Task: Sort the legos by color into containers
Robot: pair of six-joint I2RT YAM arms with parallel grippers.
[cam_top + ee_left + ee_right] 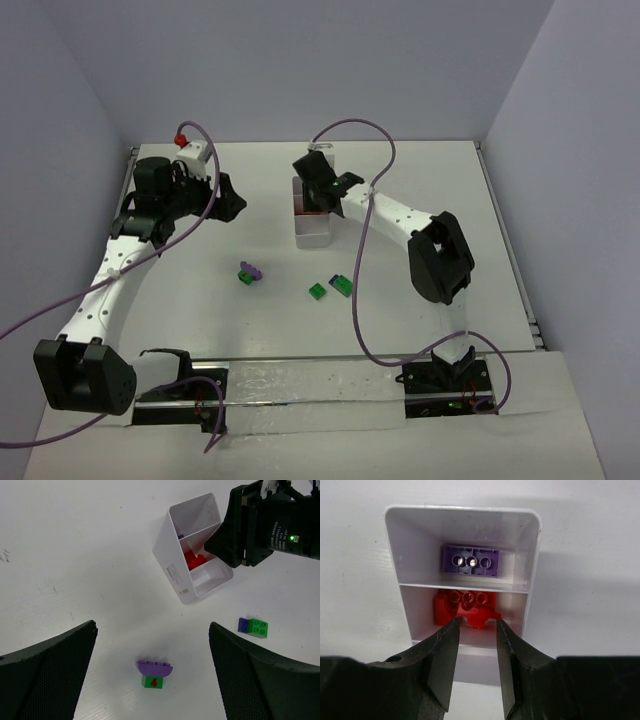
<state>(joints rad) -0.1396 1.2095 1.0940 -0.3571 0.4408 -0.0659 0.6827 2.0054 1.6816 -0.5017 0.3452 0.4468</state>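
The right gripper [315, 185] is hanging over the tray [312, 238] at upper centre of the overhead view, closing off the middle compartment from above — its narrowly parted fingers are crowding the red bricks [467, 607]. In the centre, a purple-topped brick [250, 271], a green brick [317, 291] and a green-and-blue pair [340, 285] are dotting the table [200, 300] — open surface is lying around them. The left gripper [228, 200] is hovering at upper left, clear of the tray.

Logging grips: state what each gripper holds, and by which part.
Nothing held. Left gripper gapes empty; right gripper has jaws parted just above the red legos in the tray, clamping none.
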